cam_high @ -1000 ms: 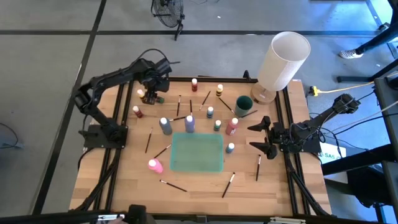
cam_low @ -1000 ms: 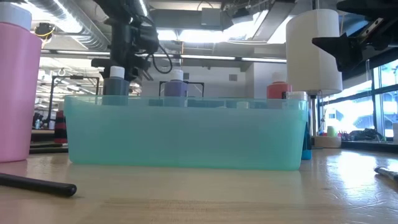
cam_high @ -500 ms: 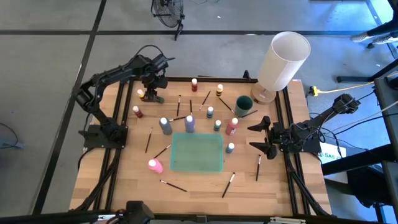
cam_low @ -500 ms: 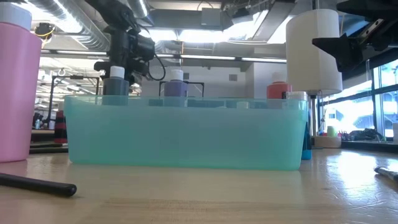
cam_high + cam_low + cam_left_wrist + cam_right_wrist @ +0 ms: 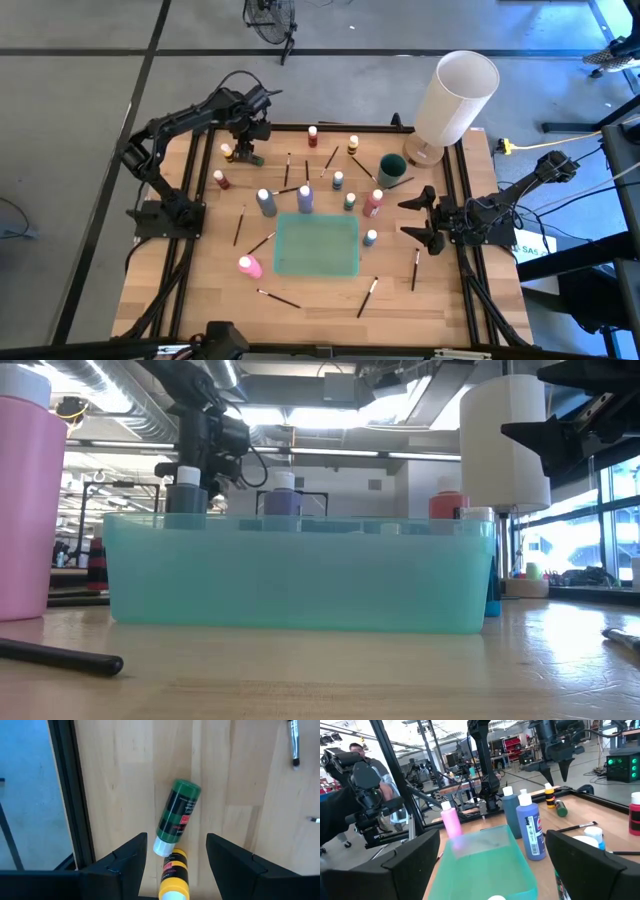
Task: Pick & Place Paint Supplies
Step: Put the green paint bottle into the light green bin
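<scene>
1. The high view lays out the whole tabletop (image 5: 200, 290), with the teal tray (image 5: 317, 244) at its middle; paint bottles and thin brushes lie scattered around the tray, none inside it that this view shows.
2. In that view the left gripper (image 5: 247, 146) hangs over the far left corner, well apart from the tray, above a green bottle beside a yellow one (image 5: 228, 151); its fingers cannot be read from there.
3. The left wrist view settles it: the fingers stand apart, empty, with the yellow bottle (image 5: 173, 877) between them and the green bottle (image 5: 176, 815) lying on its side just beyond, cap touching the yellow one.
4. The right gripper (image 5: 423, 217) waits right of the tray, fingers spread wide and empty.
5. The right wrist view shows what the overhead view flattens: the pink bottle (image 5: 451, 819) and blue bottle (image 5: 528, 831) stand upright just beside the tray, and a person shows beyond the tabletop.
6. The low view shows the pink bottle (image 5: 30, 500) left of the tray's wall, a brush (image 5: 60, 654) lying nearer, and the white cylinder (image 5: 503, 440) behind the tray.
</scene>
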Motion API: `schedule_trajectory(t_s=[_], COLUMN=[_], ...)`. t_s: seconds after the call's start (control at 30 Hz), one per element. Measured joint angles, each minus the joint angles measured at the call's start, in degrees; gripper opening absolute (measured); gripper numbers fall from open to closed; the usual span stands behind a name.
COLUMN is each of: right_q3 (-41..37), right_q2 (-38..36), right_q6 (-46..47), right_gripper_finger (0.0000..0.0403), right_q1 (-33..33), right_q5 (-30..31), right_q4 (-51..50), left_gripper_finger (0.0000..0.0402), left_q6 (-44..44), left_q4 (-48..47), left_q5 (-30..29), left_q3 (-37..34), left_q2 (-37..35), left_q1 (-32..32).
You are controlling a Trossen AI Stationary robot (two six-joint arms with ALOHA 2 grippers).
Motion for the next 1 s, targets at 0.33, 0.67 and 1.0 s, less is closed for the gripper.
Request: schedule_trajectory(t_s=[0.33,0.67,1.0], right_q3=[0.0,0.0,0.0], right_q2=[0.0,0.0,0.0], right_q6=[0.0,0.0,0.0], right_gripper_finger=[0.0367,0.0367,0.0367], right_q1=[0.0,0.0,0.0], right_q5=[0.4,0.4,0.4], right_q4=[0.0,0.0,-0.5], left_gripper_finger=[0.0201,0.0201,0.0201], left_q6=[-1.0,0.4,-1.7], left_q4=[-0.1,-0.1,-0.1], left_q5=[1.2,7.3,6.9], left_q3=[0.0,0.0,0.0], left_q2=[0.0,0.0,0.0], left_q1=[0.0,0.2,0.3])
